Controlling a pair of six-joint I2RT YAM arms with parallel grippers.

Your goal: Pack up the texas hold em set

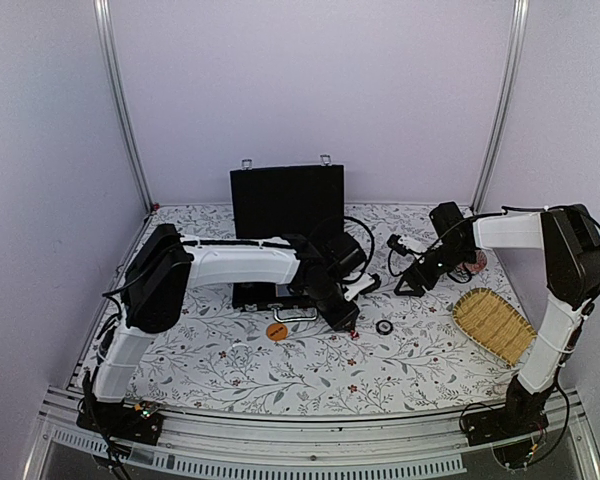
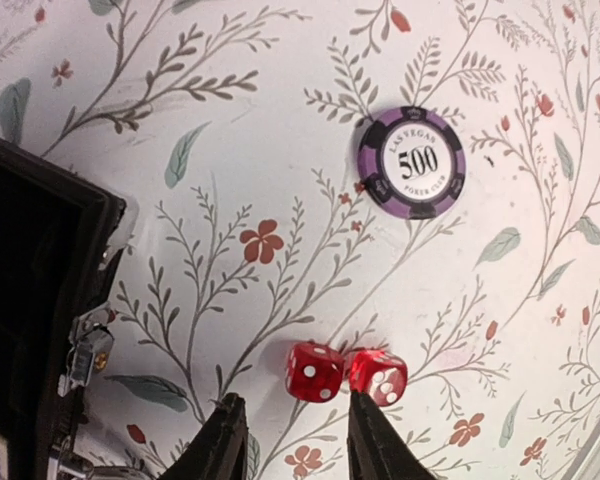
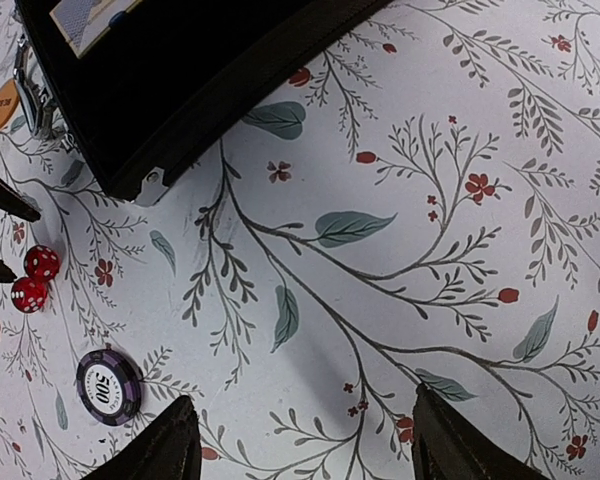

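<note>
My left arm (image 1: pixel 240 265) is stretched across toward the middle with the wrist tipped down. The left end effector (image 2: pixel 293 420) has its fingers (image 2: pixel 220 445) parted a little, with nothing between them. My right arm (image 1: pixel 565 250) is folded at the elbow and reaches inward. The right end effector (image 3: pixel 302 420) gapes wide and seems angled downward, though the overhead view is murky there.

Bare cloth (image 3: pixel 400 150) between case (image 3: pixel 210 70) and chip (image 3: pixel 109 386), dice (image 3: pixel 42 263) beside

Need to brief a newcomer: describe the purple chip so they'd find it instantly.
Start at the open black case on the floral tablecloth. Just off its front right corner lie two red dice, with the poker chip right of them. It alone is flat, round and purple, its white centre reading 500.
</note>
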